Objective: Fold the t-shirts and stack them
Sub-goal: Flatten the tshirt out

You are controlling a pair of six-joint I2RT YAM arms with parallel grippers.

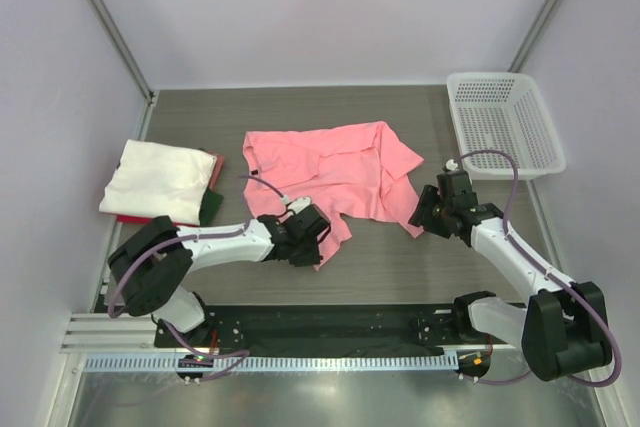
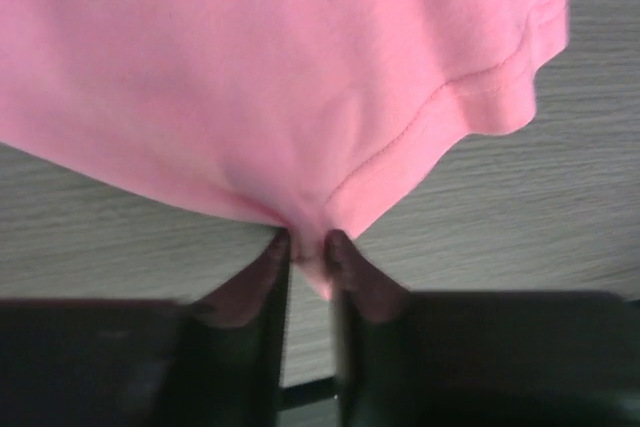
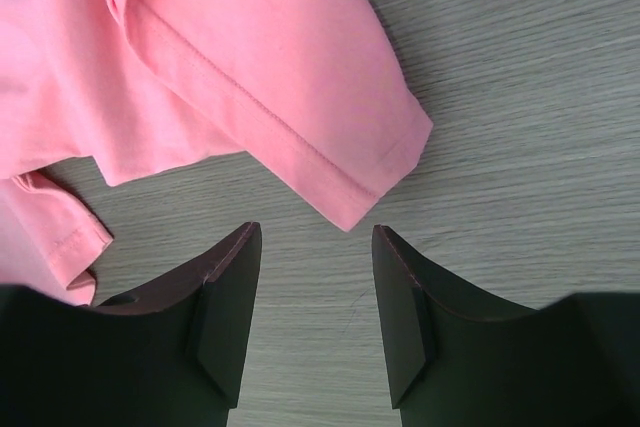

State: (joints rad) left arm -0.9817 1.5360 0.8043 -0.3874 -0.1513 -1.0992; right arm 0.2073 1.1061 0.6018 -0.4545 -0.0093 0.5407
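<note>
Grey wood-grain worktop (image 1: 400,267) fills the scene, with pale walls around it and a white mesh basket (image 1: 485,76) at the far right corner. On the left a folded white t-shirt (image 1: 160,179) lies on a red t-shirt (image 1: 216,172). The pink t-shirt (image 1: 330,172) lies rumpled and unfolded in the middle, so folding it looks like the step in hand.

The left end effector (image 2: 305,239) is pinched on the near edge of the pink t-shirt, with only a small nub of cloth between its fingertips (image 2: 268,265). The right end effector (image 3: 315,237) is open and holds nothing. Its jaws stand either side of the sleeve (image 3: 330,137) corner, which sits just ahead of the gap and does not touch them.

The main risk is the thin left pinch. If the arm lifts or pulls hard, the hem could slide out, or only one layer could come up while the rest stays flat. The right side could close short of the sleeve and grab air, or nip just the corner, which would tear free under tension. If one side holds and the other fails, the shirt would swing and bunch further. The creases already in the cloth could also carry into a crooked fold that sits badly on the pile.
</note>
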